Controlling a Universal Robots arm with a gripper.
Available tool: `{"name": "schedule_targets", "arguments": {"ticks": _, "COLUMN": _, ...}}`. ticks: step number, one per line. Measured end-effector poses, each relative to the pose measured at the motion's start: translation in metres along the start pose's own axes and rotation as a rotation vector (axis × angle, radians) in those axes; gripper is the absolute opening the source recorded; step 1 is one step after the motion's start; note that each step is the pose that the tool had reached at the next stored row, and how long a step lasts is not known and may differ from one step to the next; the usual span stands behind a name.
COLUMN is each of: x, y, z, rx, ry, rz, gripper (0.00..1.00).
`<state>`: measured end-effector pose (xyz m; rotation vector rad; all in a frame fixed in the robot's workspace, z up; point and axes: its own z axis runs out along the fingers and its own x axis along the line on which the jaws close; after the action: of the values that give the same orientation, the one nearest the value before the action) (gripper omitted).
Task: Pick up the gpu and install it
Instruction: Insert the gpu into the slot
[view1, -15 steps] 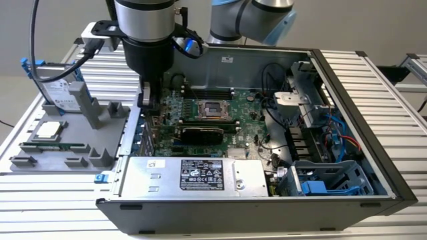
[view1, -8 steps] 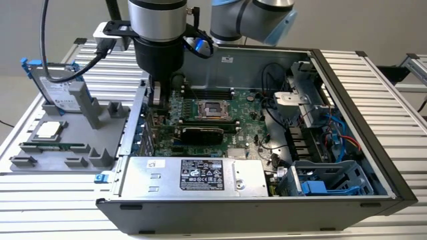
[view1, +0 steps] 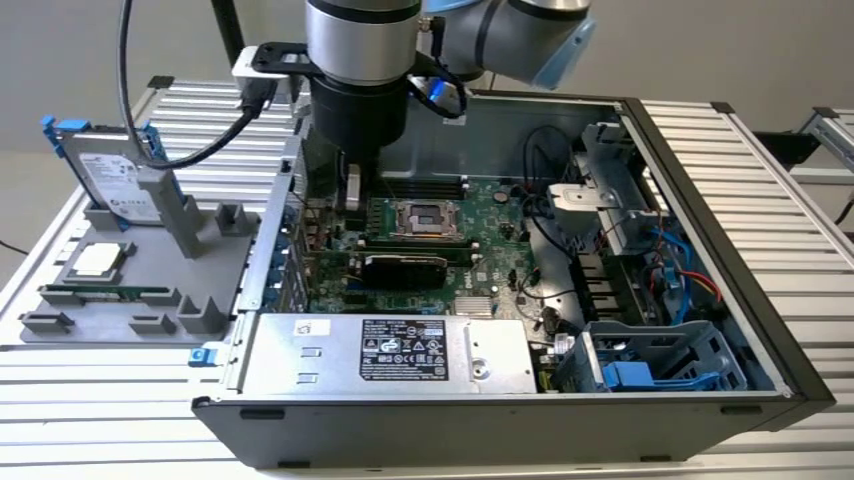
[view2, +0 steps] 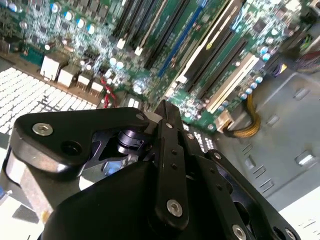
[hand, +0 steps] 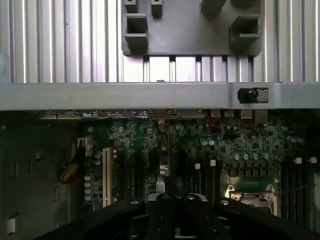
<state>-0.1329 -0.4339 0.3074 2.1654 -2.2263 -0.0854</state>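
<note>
**A:** One gpu (view1: 404, 269), a short card with a black shroud face: where is it?

**B:** On edge on the green motherboard (view1: 501, 250), inside the open grey computer case (view1: 747, 250), just beside the silver processor socket (view1: 422, 216).

**A:** Tool state?

**B:** The black gripper (view1: 354, 200) hangs over the card's end near the case wall. Pinched, though I cannot tell whether it touches.

**A:** Step?

**B:** Seating, by my judgement. The next move calls for sideways travel over the board.

**A:** Surroundings?

**B:** Silver power supply box (view1: 400, 352) close on one side and black cables (view1: 554, 215) beyond. Outside sits a grey holder tray (view1: 80, 330) with a blue-framed silver hard drive (view1: 114, 180) and a long green memory stick (view1: 107, 294).
</note>
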Motion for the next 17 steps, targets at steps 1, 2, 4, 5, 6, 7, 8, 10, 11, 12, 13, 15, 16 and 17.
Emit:
{"name": "schedule_targets", "arguments": {"ticks": 1, "x": -0.0001, "y": -0.0040, "z": -0.0002, "rx": 0.0000, "ry": -0.0003, "rz": 0.000, "gripper": 0.00}}
{"name": "schedule_targets", "arguments": {"ticks": 2, "x": -0.0002, "y": -0.0081, "z": -0.0005, "rx": 0.0000, "ry": -0.0004, "rz": 0.000, "gripper": 0.00}}
{"name": "schedule_targets", "arguments": {"ticks": 4, "x": -0.0004, "y": -0.0166, "z": -0.0010, "rx": 0.0000, "ry": -0.0010, "rz": 0.000, "gripper": 0.00}}
{"name": "schedule_targets", "arguments": {"ticks": 5, "x": -0.0005, "y": -0.0208, "z": -0.0013, "rx": 0.0000, "ry": -0.0012, "rz": 0.000, "gripper": 0.00}}
{"name": "schedule_targets", "arguments": {"ticks": 6, "x": -0.0006, "y": -0.0246, "z": -0.0015, "rx": 0.0000, "ry": -0.0015, "rz": 0.000, "gripper": 0.00}}
{"name": "schedule_targets", "arguments": {"ticks": 7, "x": -0.0007, "y": -0.0287, "z": -0.0018, "rx": 0.0000, "ry": -0.0017, "rz": 0.000, "gripper": 0.00}}
{"name": "schedule_targets", "arguments": {"ticks": 8, "x": -0.0007, "y": -0.0322, "z": -0.0020, "rx": 0.0000, "ry": -0.0020, "rz": 0.000, "gripper": 0.00}}
{"name": "schedule_targets", "arguments": {"ticks": 10, "x": -0.0009, "y": -0.0384, "z": -0.0025, "rx": -0.0001, "ry": -0.0025, "rz": -0.001, "gripper": 0.00}}
{"name": "schedule_targets", "arguments": {"ticks": 11, "x": -0.0010, "y": -0.0418, "z": -0.0027, "rx": -0.0001, "ry": -0.0029, "rz": -0.001, "gripper": 0.00}}
{"name": "schedule_targets", "arguments": {"ticks": 12, "x": -0.0010, "y": -0.0453, "z": -0.0029, "rx": -0.0001, "ry": -0.0031, "rz": -0.001, "gripper": 0.00}}
{"name": "schedule_targets", "arguments": {"ticks": 13, "x": -0.0011, "y": -0.0484, "z": -0.0031, "rx": -0.0001, "ry": -0.0034, "rz": -0.001, "gripper": 0.00}}
{"name": "schedule_targets", "arguments": {"ticks": 15, "x": -0.0013, "y": -0.0536, "z": -0.0034, "rx": -0.0001, "ry": -0.0036, "rz": -0.001, "gripper": 0.00}}
{"name": "schedule_targets", "arguments": {"ticks": 16, "x": -0.0013, "y": -0.0563, "z": -0.0036, "rx": -0.0001, "ry": -0.0037, "rz": -0.001, "gripper": 0.00}}
{"name": "schedule_targets", "arguments": {"ticks": 17, "x": -0.0014, "y": -0.0589, "z": -0.0038, "rx": -0.0001, "ry": -0.0037, "rz": -0.001, "gripper": 0.00}}
